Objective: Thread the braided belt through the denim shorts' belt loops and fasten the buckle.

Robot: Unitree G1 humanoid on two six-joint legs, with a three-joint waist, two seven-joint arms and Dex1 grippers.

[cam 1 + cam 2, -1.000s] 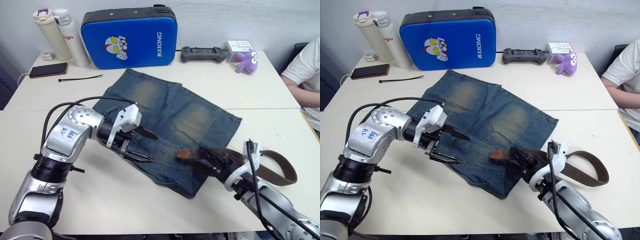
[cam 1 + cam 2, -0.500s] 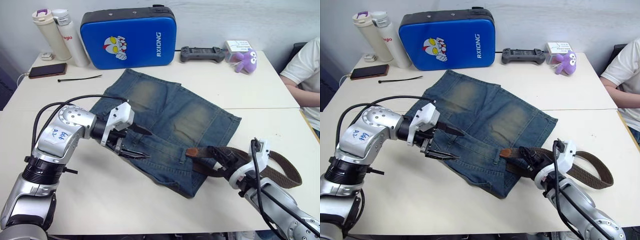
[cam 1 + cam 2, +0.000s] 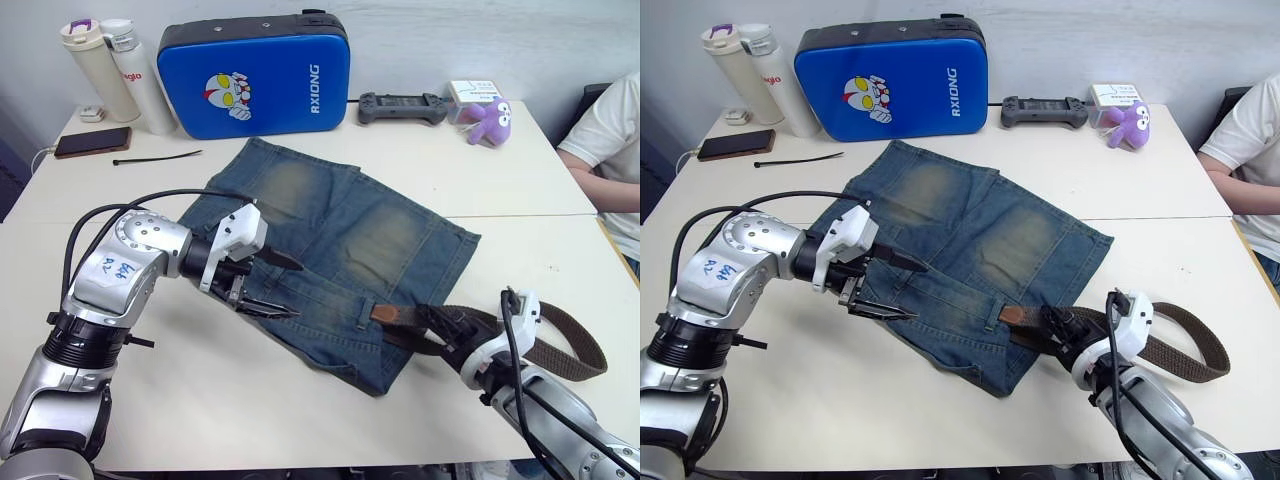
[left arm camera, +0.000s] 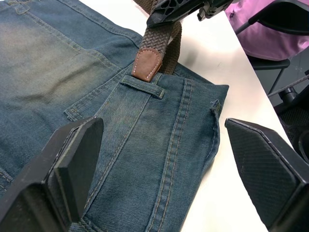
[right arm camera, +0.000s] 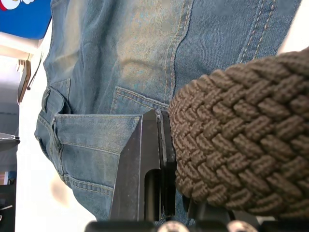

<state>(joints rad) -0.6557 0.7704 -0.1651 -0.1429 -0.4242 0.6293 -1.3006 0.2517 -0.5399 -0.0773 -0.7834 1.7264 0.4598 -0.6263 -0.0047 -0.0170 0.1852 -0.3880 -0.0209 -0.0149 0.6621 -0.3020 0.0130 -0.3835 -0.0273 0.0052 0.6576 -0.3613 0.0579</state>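
Observation:
The denim shorts (image 3: pixel 340 240) lie flat on the white table, waistband toward me. My right gripper (image 3: pixel 443 328) is shut on the braided belt (image 5: pixel 236 145) a little behind its brown leather tip (image 3: pixel 385 314). That tip rests on the waistband right beside a belt loop (image 4: pixel 143 86), and I cannot tell whether it has entered the loop. The rest of the belt curls in a loop (image 3: pixel 575 340) on the table to the right. The buckle is out of view. My left gripper (image 3: pixel 298 290) hangs open just above the waistband, left of the tip.
At the back stand a blue case (image 3: pixel 255 70), two bottles (image 3: pixel 100 70), a phone (image 3: pixel 80 143), a black cable tie (image 3: pixel 160 157), a game controller (image 3: pixel 403 105) and a purple plush (image 3: pixel 485 120). A person (image 3: pixel 612 140) sits at the right edge.
My right gripper has drawn back to the right, and the belt tip slid a little right along the waistband. My left gripper shifted slightly left, still open.

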